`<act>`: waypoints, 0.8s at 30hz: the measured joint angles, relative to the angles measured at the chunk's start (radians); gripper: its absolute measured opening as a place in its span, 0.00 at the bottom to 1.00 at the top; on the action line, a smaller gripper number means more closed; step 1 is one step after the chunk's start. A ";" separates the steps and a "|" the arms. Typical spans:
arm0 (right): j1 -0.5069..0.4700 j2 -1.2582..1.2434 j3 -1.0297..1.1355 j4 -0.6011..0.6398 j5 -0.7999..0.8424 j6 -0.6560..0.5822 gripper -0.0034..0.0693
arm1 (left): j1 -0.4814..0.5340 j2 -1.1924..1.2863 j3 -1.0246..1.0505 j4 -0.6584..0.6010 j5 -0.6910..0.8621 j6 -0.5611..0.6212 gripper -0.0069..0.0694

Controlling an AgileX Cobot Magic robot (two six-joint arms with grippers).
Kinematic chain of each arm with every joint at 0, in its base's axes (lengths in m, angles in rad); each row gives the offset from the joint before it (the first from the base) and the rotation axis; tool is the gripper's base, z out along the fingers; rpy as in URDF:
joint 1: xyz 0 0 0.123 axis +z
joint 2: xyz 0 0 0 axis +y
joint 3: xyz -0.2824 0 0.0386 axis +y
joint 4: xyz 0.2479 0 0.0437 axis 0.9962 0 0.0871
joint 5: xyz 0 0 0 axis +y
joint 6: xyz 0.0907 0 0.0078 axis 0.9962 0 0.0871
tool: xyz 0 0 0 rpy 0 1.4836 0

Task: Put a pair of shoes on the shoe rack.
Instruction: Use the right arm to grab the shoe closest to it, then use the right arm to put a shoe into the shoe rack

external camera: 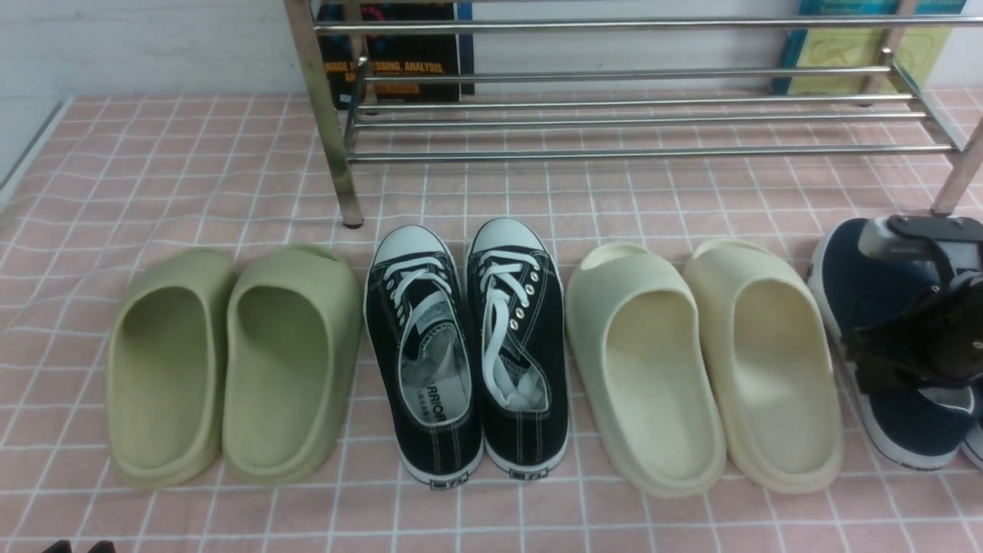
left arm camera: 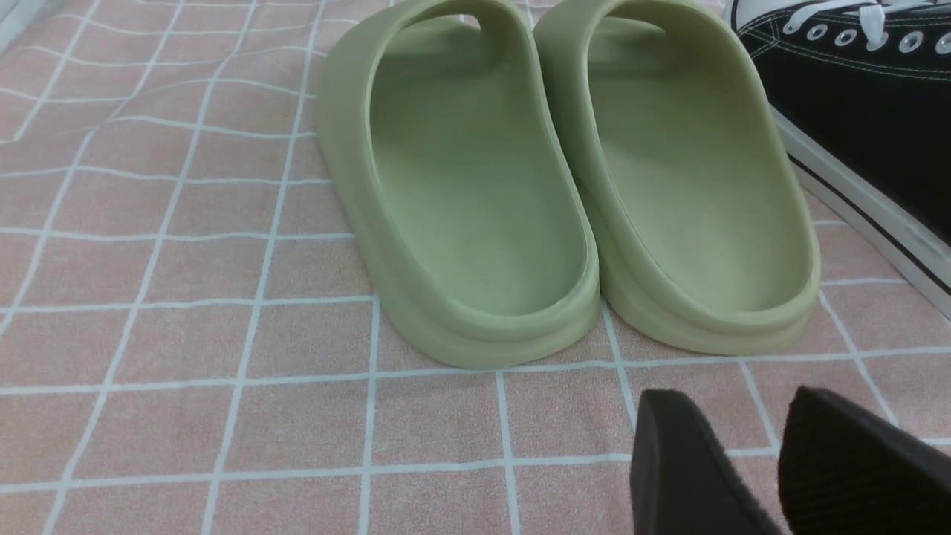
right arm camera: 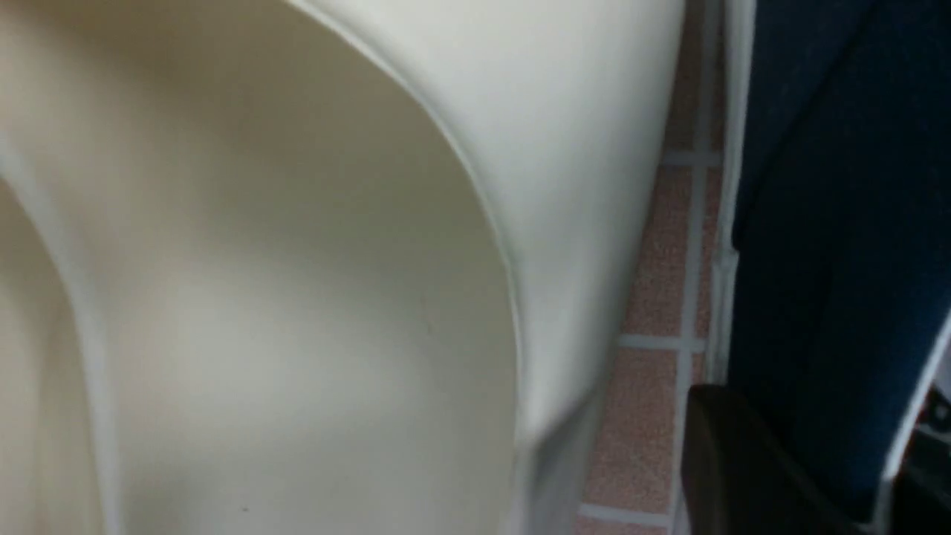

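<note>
Slides of green foam [external camera: 292, 369] are set side by side at the left end of the row. Next to them, black lace-up sneakers [external camera: 526, 430] are lined up, followed by cream foam slides [external camera: 660, 384]. The navy slip-on sneaker [external camera: 883, 276] is placed at the right end, with the other navy sneaker [external camera: 974, 447] cut off by the front view's edge.

Its nearer cream neighbour is separated from it by only a narrow strip of tiled cloth [right arm camera: 654, 297], so little room is left on that side. The navy sneaker's side wall is held between the right gripper's [right arm camera: 817, 438] narrowed fingers; its middle is hidden by the gripper in the front view.

The chrome shoe rack [external camera: 653, 153] is stood beyond the row, its left front leg set down behind the gap between green slides and black sneakers. Behind its bars a dark book [external camera: 392, 46] and a yellow-green book [external camera: 845, 61] are seen. Bare cloth is left between row and rack. The left gripper's [left arm camera: 739, 394] fingers are parted with nothing between them, near the green slides.
</note>
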 joint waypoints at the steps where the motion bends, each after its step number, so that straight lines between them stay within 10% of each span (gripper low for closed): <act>1: 0.000 -0.004 -0.007 0.000 0.011 -0.010 0.08 | 0.000 0.000 0.000 0.000 0.000 0.000 0.40; 24: -0.001 0.262 -0.737 0.139 0.207 -0.284 0.08 | 0.000 0.000 0.000 0.000 0.000 0.000 0.40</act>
